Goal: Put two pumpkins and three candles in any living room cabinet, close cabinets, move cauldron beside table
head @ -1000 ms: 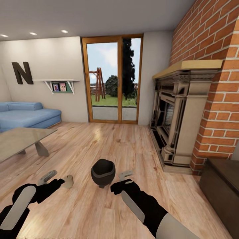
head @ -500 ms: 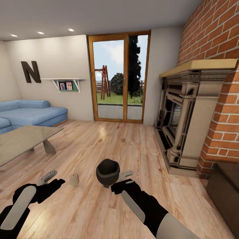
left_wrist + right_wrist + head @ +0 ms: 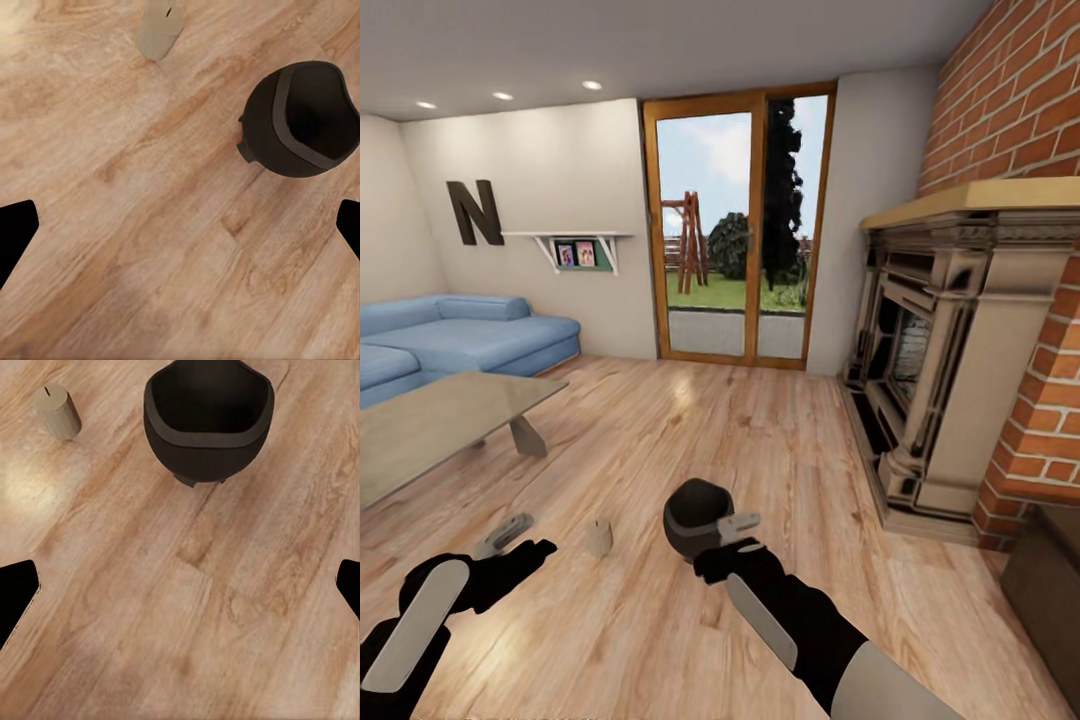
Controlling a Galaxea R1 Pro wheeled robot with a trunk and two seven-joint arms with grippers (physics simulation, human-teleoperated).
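A: Foreground, head view: what do the two arms show?
B: The left gripper (image 3: 510, 533) sits at 8 o'clock and the right gripper (image 3: 735, 532) just below centre. Each wrist view has dark fingertips at opposite edges with bare floor (image 3: 660, 620) between them, so both sets of jaws stand wide and hold nothing.

A: Where is the cauldron?
B: The cauldron (image 3: 697, 518) stands upright on the floor at centre, just beside the right gripper, at its 10 o'clock; whether they touch I cannot tell. Its wide mouth faces up in the right wrist view (image 3: 207, 420) and the left wrist view (image 3: 300, 118).

A: And the small pale object?
B: A candle (image 3: 598, 538), a short beige cylinder, stands on the floor at the cauldron's 9 o'clock, apart from it, between the two grippers. It also appears near the cauldron in both wrist views (image 3: 57, 411) (image 3: 159, 34).

A: Middle distance?
B: The table (image 3: 430, 425), glass-topped, lies at 9 o'clock, well apart from the cauldron. A dark cabinet (image 3: 1050, 590) corner sits at 4 o'clock; its front is not readable.

A: Background?
B: A fireplace (image 3: 940, 350) on brick at 3 o'clock, a glazed door (image 3: 738, 225) at 12 o'clock, and a blue sofa (image 3: 460, 335) at 10 o'clock.
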